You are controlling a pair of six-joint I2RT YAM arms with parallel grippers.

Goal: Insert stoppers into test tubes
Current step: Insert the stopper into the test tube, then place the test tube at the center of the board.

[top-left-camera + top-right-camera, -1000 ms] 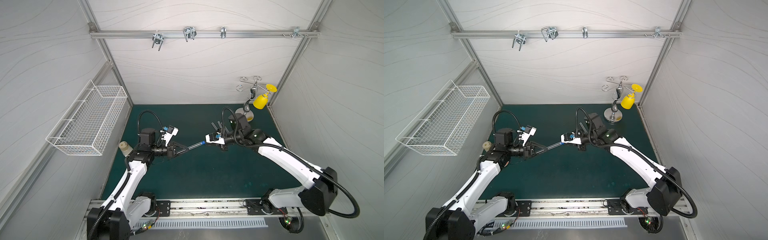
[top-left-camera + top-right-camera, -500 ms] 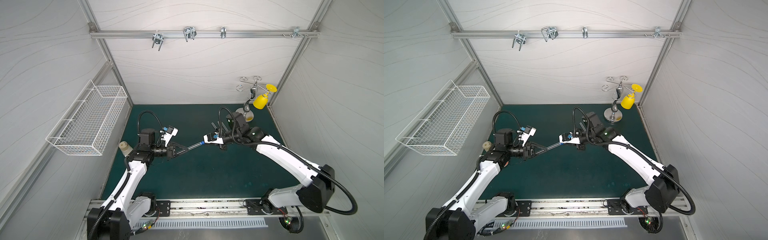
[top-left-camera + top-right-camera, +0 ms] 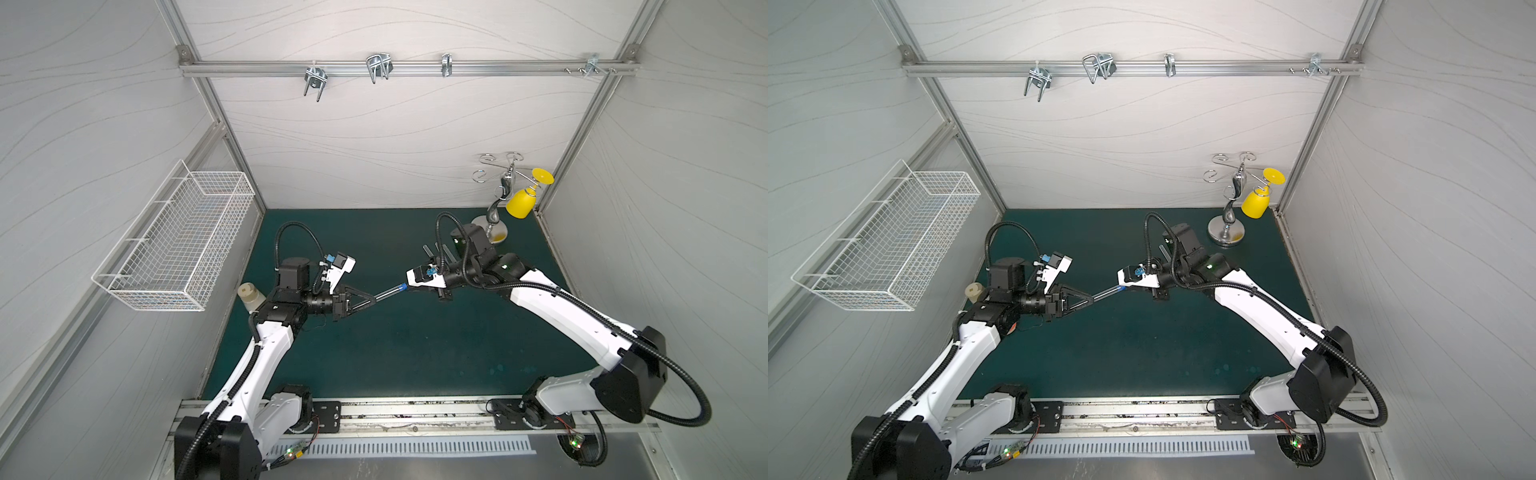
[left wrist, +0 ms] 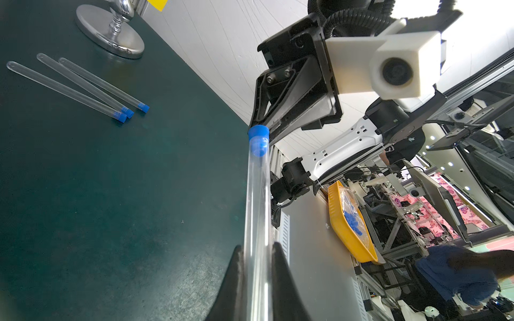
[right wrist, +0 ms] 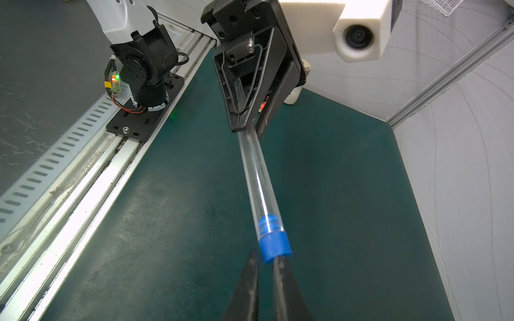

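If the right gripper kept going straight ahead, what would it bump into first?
The blue stopper: the right gripper has its fingers on it. It sits in the clear tube, so going on would likely push that tube toward the left gripper.

A slender clear plastic test tube hangs above the green mat, a stubby bright blue stopper seated in its open end. Three more clear tubes lie fanned on the mat, plugged ends nearly touching, each with a blue stopper
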